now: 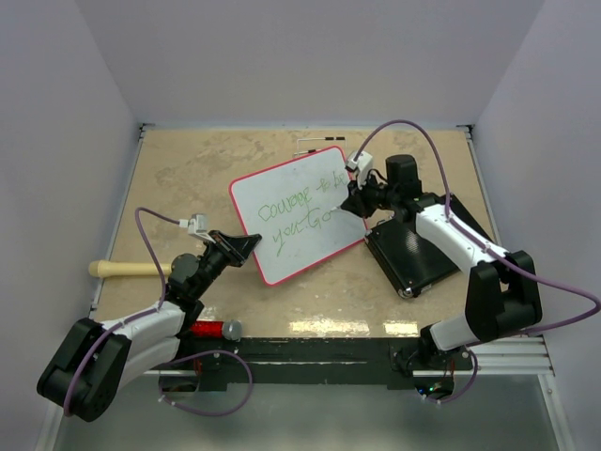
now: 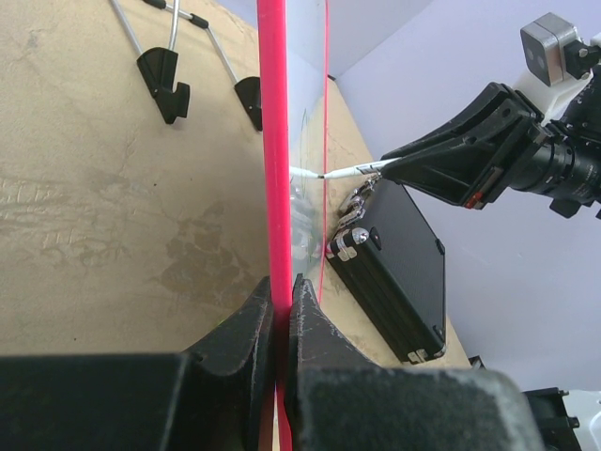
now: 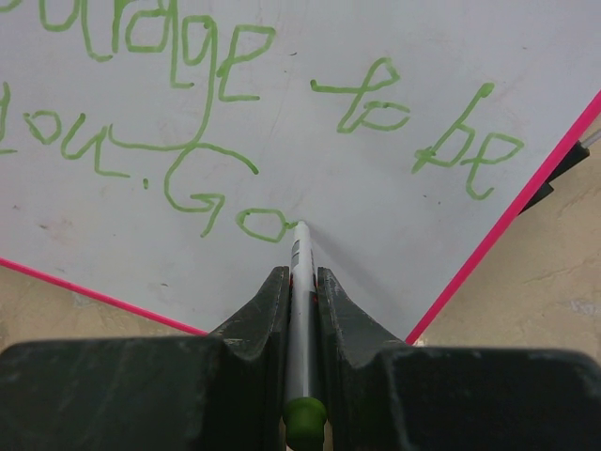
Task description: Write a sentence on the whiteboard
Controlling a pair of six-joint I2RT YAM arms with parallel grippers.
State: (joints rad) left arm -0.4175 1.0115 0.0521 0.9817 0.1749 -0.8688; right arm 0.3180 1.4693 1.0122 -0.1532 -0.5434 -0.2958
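Observation:
The whiteboard [image 1: 291,179], white with a thin red rim, is propped at a tilt in the middle of the table. It carries green handwriting [image 3: 192,56] in two lines. My left gripper [image 1: 246,246] is shut on the board's near-left rim [image 2: 273,141], with the red edge pinched between its fingers [image 2: 282,287]. My right gripper [image 1: 352,202] is shut on a white marker with a green cap end [image 3: 300,240]. The marker's tip rests on the board right after the last green letter, "o". The left wrist view shows the marker [image 2: 343,172] meeting the board edge-on.
A black rectangular case [image 1: 413,249] lies flat just right of the board, under my right arm. A wooden handle [image 1: 127,269] lies at the table's left edge and a red pen-like item [image 1: 211,329] near the front. A thin metal stand [image 1: 319,144] lies behind the board.

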